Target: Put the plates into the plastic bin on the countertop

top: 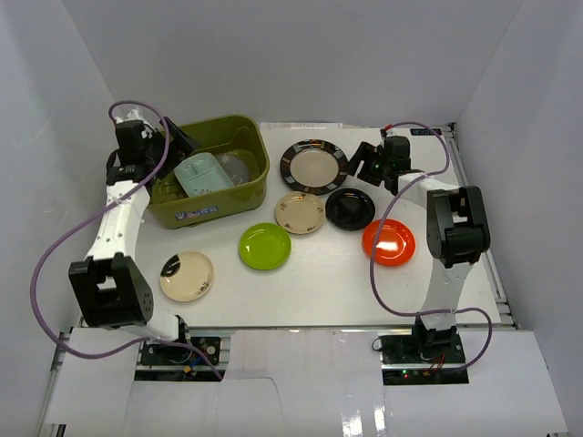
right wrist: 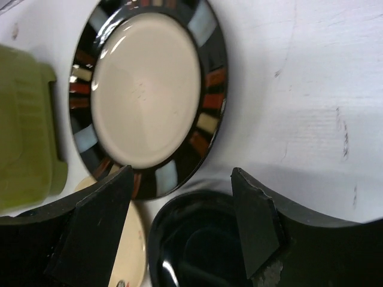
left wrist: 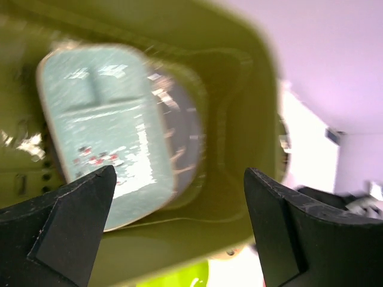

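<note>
The olive-green plastic bin (top: pixel 259 178) stands at the back left of the countertop (top: pixel 319 282). In it lie a pale mint plate (top: pixel 202 173) and a grey patterned plate (top: pixel 236 167). My left gripper (top: pixel 178 142) hangs open and empty over the bin's far left corner. The left wrist view looks down on the mint plate (left wrist: pixel 102 131), with the left gripper (left wrist: pixel 179 173) wide apart above it. My right gripper (top: pixel 364 165) is open over the gap between the black-rimmed cream plate (right wrist: pixel 146 89) and the black plate (right wrist: pixel 197 239), and the right gripper (right wrist: pixel 182 173) holds nothing.
Several plates lie loose on the countertop: black-rimmed cream (top: pixel 313 167), beige (top: pixel 300 212), black (top: pixel 350 208), orange-red (top: pixel 388 241), lime green (top: pixel 264 246) and another beige (top: pixel 187 276). White walls close in the sides and back.
</note>
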{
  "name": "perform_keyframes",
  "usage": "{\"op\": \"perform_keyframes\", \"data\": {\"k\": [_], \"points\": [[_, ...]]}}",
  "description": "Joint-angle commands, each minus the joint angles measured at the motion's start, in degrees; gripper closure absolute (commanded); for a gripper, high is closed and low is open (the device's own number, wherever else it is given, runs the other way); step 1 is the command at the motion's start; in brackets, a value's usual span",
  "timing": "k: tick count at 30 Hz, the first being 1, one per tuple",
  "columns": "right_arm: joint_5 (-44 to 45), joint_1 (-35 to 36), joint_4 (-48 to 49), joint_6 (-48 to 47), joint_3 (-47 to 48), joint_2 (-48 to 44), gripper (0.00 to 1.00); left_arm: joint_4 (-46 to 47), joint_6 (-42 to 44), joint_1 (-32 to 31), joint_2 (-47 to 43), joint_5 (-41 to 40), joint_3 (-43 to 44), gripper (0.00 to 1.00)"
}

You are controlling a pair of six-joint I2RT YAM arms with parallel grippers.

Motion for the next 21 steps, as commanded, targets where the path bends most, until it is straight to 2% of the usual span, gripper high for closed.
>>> {"op": "perform_keyframes", "data": {"k": [1,3,7,10,12,15,16,17,18,21], "points": [[0.4,-0.8,-1.5,1.4,6.2,4.9,0.28,2.5,1.9,-2.6,-6.7,0.7,-2.2,0.02],[-0.4,-0.9,-1.7,2.5,10.6,9.6,0.28,2.6,3.4,-4.3,-7.6,2.1,-3.7,0.02],[-3.2,-0.9,-2.5,6.2,16.4,16.2,0.29,2.6,4.8,-12.9,-9.2,7.9,-4.6,0.02],[-5.8,-0.9,0.8,11.8,17.7,20.5,0.32,3.3,5.5,-19.5,-10.4,10.1,-5.6,0.02],[-7.9,-0.9,3.3,15.4,17.8,22.4,0.35,3.2,5.8,-21.7,-10.4,11.7,-5.8,0.02],[-10.5,-1.0,11.5,24.3,15.4,25.0,0.53,3.7,5.1,-24.5,-10.8,13.1,-7.0,0.02],[-11.8,-1.2,17.1,26.9,14.5,25.5,0.6,3.7,5.0,-25.5,-10.8,13.1,-7.0,0.02],[-12.5,-1.3,19.9,31.5,13.2,26.2,0.78,3.7,4.7,-25.9,-10.7,13.2,-7.1,0.02],[-13.9,-1.9,24.8,33.1,12.8,26.4,0.88,3.9,4.4,-26.3,-10.4,13.9,-7.1,0.02],[-15.0,-4.3,28.5,36.0,12.3,24.6,0.92,5.6,2.0,-26.9,-9.6,16.6,-6.8,0.02]]}}
